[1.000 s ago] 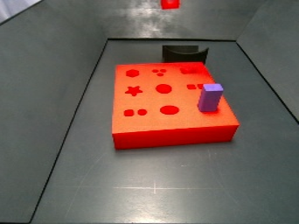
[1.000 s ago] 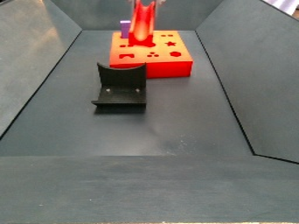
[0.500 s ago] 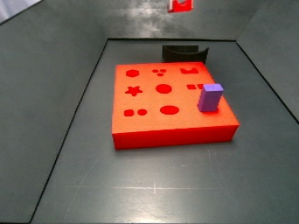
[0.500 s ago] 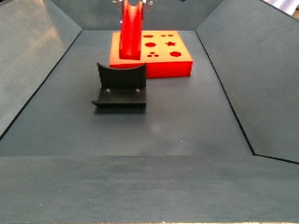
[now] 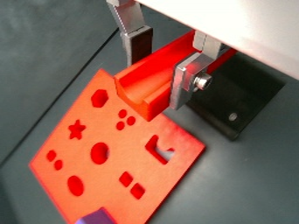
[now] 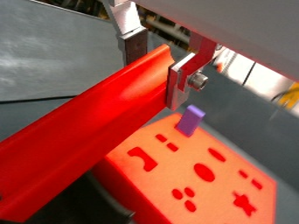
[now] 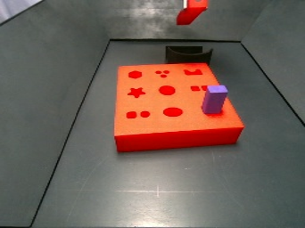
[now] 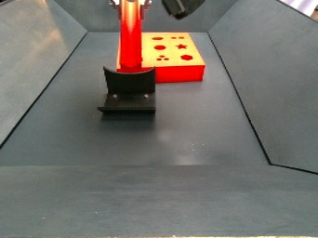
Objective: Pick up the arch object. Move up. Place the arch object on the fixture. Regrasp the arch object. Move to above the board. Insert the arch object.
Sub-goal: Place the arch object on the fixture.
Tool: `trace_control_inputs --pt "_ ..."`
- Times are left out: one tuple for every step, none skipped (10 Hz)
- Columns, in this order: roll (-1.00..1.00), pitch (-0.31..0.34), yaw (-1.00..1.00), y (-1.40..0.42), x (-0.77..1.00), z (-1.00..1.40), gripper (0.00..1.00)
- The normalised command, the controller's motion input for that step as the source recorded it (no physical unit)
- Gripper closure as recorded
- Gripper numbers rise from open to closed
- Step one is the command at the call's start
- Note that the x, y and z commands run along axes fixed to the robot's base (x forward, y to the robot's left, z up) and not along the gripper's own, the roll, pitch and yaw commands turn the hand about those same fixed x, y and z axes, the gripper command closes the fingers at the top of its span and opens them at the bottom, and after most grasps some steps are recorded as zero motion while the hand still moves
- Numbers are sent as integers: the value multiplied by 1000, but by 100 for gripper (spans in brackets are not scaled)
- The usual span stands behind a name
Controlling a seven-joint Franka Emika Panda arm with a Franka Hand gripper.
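My gripper [image 5: 162,66] is shut on the arch object [image 5: 149,83], a long bright-red bar with an arch-shaped end; it shows in both wrist views [image 6: 82,131]. In a side view the bar [image 8: 129,37] hangs upright, its lower end just over the dark fixture [image 8: 128,93]; I cannot tell whether they touch. In a side view only the bar's tip [image 7: 191,12] shows, above the fixture [image 7: 185,53]. The orange-red board [image 7: 179,125] with shaped cut-outs lies on the floor, beyond the fixture [image 8: 180,65]. It also shows below the gripper [image 5: 105,149] [image 6: 198,184].
A short purple block [image 7: 216,98] stands on the board near one edge, also seen in a wrist view [image 6: 191,120]. Sloping grey walls [image 7: 53,62] enclose the dark floor [image 8: 162,149]. A dark part of the wrist [image 8: 180,7] hangs beside the bar.
The gripper has carried the bar a little way sideways. The board, purple block and fixture have not moved.
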Motion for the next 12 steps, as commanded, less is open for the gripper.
trace_control_inputs --pt "-1000 205 -153 41 78 -16 100" --pt "-943 188 -205 43 67 -14 100" --pt "-747 153 -217 42 78 -22 100" --pt "-499 111 -219 48 93 -23 100" --pt "-387 86 -216 44 95 -22 100" --pt "-217 21 -192 31 75 -6 100" --pt "-322 -27 -263 26 95 -1000 100" --pt "-302 -56 -226 29 102 -1000 100" --pt "-281 -66 -198 35 114 -1000 100" --pt "-200 -72 -123 51 133 -1000 100" --pt "-178 -80 -98 55 142 -1000 100" --pt "-131 -83 -58 50 126 -838 100"
